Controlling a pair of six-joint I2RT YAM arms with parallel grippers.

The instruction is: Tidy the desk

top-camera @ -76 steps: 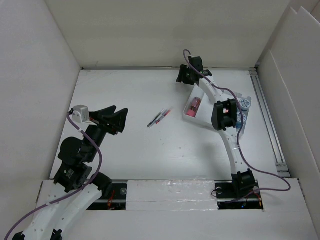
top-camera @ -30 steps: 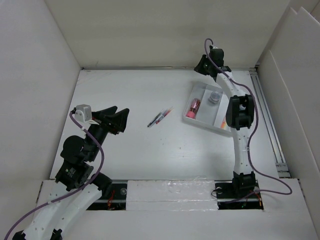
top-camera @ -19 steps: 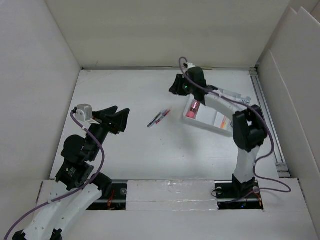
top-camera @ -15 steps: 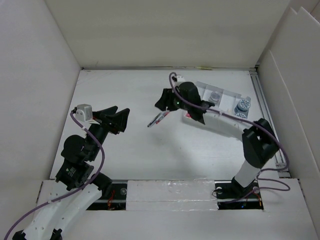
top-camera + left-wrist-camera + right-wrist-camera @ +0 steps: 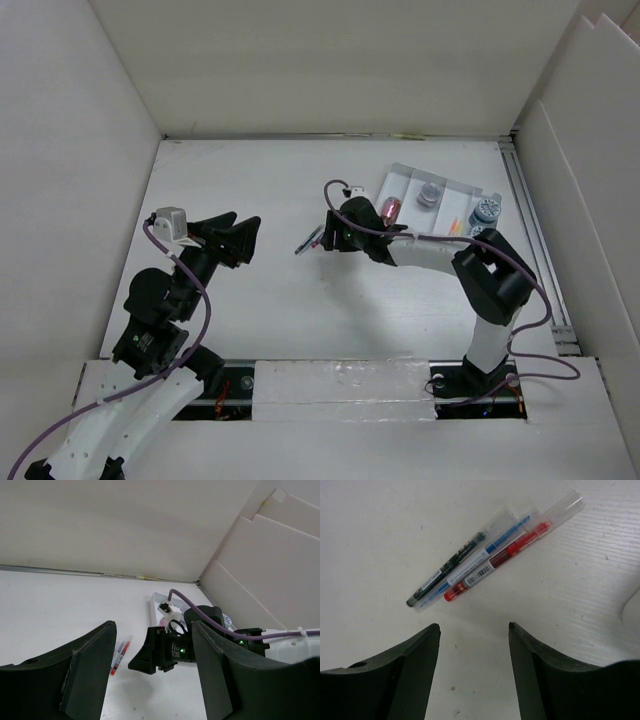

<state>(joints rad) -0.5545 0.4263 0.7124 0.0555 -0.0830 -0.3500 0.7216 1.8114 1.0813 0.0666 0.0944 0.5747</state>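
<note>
Three pens, black [image 5: 449, 569], blue [image 5: 485, 552] and red [image 5: 497, 561], lie side by side on the white desk [image 5: 270, 310]. They also show in the top view [image 5: 308, 241] and the left wrist view [image 5: 120, 654]. My right gripper [image 5: 474, 627] is open and empty, low over the desk just short of the pens; in the top view it [image 5: 327, 233] sits right beside them. My left gripper [image 5: 243, 236] is open and empty, held above the desk to the pens' left and facing them.
A small white compartmented tray [image 5: 452, 188] lies at the back right. It holds a pink item [image 5: 390, 208], a grey-capped item [image 5: 431, 192] and a blue round item [image 5: 485, 210]. White panel walls bound the desk at the left, back and right.
My right arm swung from the far side of the tray leftward and down to the pens. The left arm has barely moved. The pens lie as before.
</note>
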